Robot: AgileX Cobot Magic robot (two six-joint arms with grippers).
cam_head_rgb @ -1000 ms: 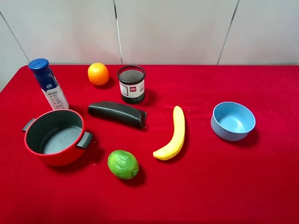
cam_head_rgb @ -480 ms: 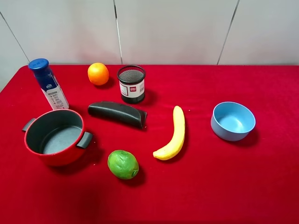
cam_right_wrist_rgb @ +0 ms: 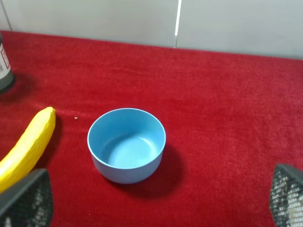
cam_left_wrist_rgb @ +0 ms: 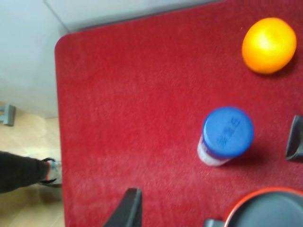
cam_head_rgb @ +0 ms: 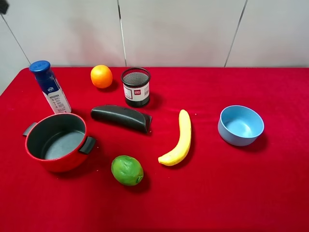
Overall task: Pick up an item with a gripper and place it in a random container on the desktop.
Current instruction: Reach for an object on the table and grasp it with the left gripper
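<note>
The orange point(cam_head_rgb: 101, 76) lies at the back left of the red desktop point(cam_head_rgb: 207, 193), left of the black mesh cup point(cam_head_rgb: 135, 87). It also shows in the left wrist view point(cam_left_wrist_rgb: 269, 45). The light blue bowl point(cam_head_rgb: 240, 125) stands empty at the right and shows in the right wrist view point(cam_right_wrist_rgb: 126, 144). My right gripper point(cam_right_wrist_rgb: 158, 191) is open and empty, its fingers wide apart, hovering short of the bowl. My left gripper shows only one black finger point(cam_left_wrist_rgb: 128, 209), high over the table's back left corner. A dark bit of the left arm point(cam_head_rgb: 3, 6) shows at the exterior view's top left corner.
A blue-capped bottle point(cam_head_rgb: 49, 87) stands at the far left, between the left gripper and the orange. A red pot point(cam_head_rgb: 77, 159) sits at the front left. A black case point(cam_head_rgb: 121, 117), a lime point(cam_head_rgb: 127, 170) and a banana point(cam_head_rgb: 178, 138) lie mid-table.
A dark bit of the left arm has come into the exterior view's top left corner. Nothing on the table has moved.
</note>
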